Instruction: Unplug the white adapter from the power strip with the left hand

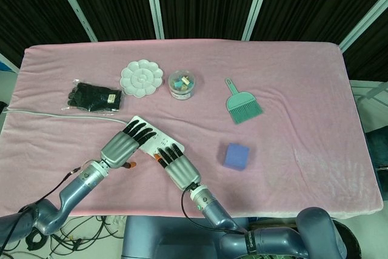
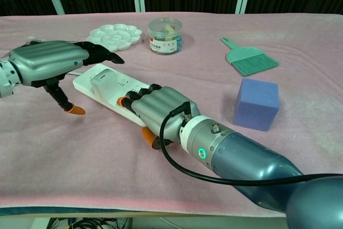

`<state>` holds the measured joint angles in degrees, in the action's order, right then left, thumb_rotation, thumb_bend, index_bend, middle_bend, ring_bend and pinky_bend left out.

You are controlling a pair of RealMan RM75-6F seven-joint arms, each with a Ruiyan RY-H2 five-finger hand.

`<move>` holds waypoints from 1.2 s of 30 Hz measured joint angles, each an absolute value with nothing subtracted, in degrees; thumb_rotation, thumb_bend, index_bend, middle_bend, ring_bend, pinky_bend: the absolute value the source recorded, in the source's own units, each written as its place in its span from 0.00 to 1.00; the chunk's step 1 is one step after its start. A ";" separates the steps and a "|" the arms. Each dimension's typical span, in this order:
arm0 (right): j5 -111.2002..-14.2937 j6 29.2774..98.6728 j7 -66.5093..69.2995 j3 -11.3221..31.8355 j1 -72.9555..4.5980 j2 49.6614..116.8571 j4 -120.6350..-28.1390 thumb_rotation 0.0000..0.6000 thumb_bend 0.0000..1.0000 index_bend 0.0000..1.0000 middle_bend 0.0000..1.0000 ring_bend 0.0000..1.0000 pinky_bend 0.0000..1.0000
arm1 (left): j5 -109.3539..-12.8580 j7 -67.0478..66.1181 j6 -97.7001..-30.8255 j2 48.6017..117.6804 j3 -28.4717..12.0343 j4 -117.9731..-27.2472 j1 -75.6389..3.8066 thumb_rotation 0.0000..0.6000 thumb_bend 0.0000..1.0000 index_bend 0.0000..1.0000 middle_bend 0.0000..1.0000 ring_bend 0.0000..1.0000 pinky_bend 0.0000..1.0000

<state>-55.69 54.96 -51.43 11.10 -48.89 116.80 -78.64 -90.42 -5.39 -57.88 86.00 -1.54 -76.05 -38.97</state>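
The white power strip (image 2: pixel 127 86) lies slanted on the pink cloth, and in the head view only a short stretch of the strip (image 1: pixel 159 141) shows between my hands. A white adapter (image 2: pixel 103 82) is plugged into its far left end. My left hand (image 2: pixel 49 63) hovers just left of and above the adapter, fingers stretched out over that end and thumb pointing down at the cloth, holding nothing. In the head view the left hand (image 1: pixel 123 144) hides the adapter. My right hand (image 2: pixel 154 108) rests palm-down on the strip's near end, and the right hand (image 1: pixel 175 164) grips nothing.
A grey cable (image 1: pixel 60 113) runs left from the strip. Behind lie bagged black gloves (image 1: pixel 91 96), a white paint palette (image 1: pixel 141 77) and a clear jar of clips (image 1: pixel 182 84). A green hand brush (image 1: pixel 242 104) and a blue cube (image 1: pixel 236 156) sit to the right.
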 measured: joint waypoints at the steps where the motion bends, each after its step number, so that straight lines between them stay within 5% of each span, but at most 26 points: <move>1: -55.52 54.83 -51.28 10.96 -48.92 116.91 -78.38 1.00 0.60 0.10 0.07 0.09 0.06 | -90.39 -5.53 -57.92 86.38 -1.75 -75.85 -39.14 1.00 0.15 0.14 0.12 0.00 0.00; 36: -55.67 55.06 -48.86 8.80 -49.34 116.74 -76.61 1.00 0.61 0.12 0.08 0.10 0.06 | -86.83 -6.29 -54.68 92.16 -3.00 -69.03 -41.98 1.00 0.23 0.27 0.31 0.00 0.00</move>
